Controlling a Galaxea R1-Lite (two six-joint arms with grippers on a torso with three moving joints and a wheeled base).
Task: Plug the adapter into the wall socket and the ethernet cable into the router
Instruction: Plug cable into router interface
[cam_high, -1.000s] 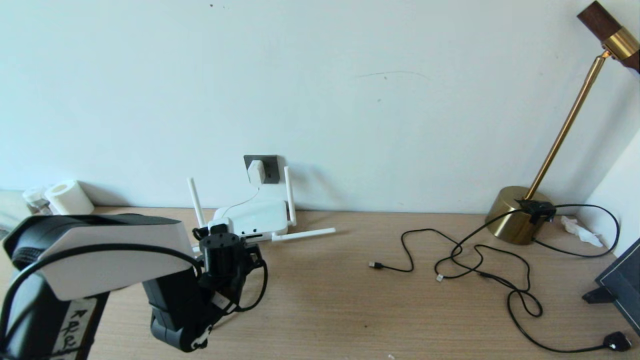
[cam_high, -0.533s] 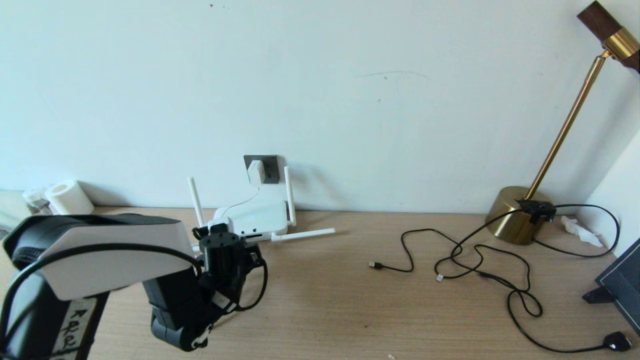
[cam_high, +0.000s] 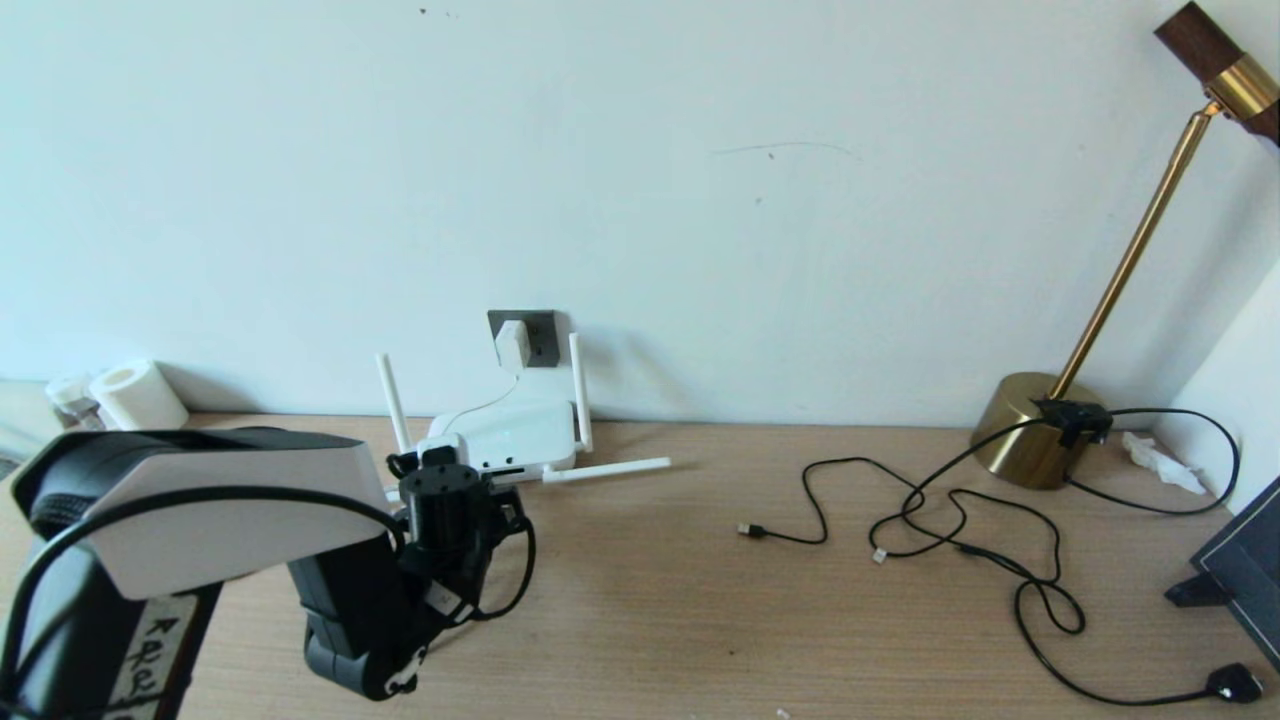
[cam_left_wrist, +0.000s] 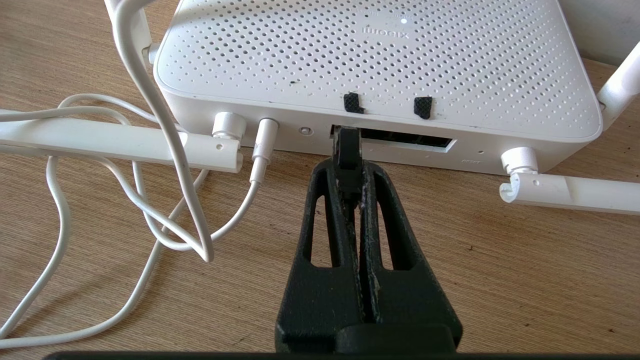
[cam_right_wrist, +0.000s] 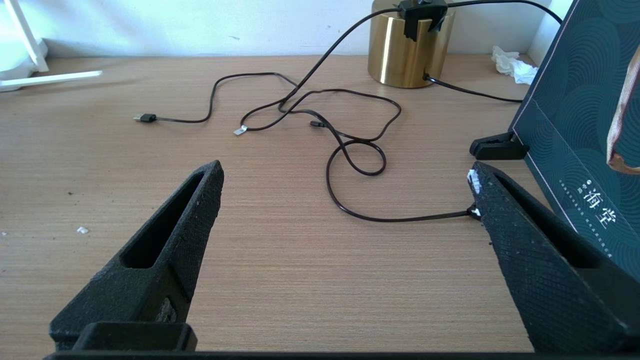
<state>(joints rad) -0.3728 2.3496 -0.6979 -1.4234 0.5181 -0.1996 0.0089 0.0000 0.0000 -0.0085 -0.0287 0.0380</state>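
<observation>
Ethernet plug meets router port

Head view: the adapter (cam_high: 512, 344) sits in the wall socket (cam_high: 537, 333), powering the router (cam_high: 505, 436) on the desk (cam_high: 700, 600). Left wrist view: my left gripper (cam_left_wrist: 352, 192), fingers clamped on the ethernet cable (cam_left_wrist: 347, 150), presses its plug into the port. Right wrist view: my right gripper (cam_right_wrist: 345, 192) idles, fingers spread wide, empty.

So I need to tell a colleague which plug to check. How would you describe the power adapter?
Find the dark grey square wall socket low on the white wall, above the flat white four-antenna router on the wooden desk. The small white rounded cube adapter is plugged into its left side, a thin white cord trailing down. The other loose plugs nearby are on black cables.
</observation>
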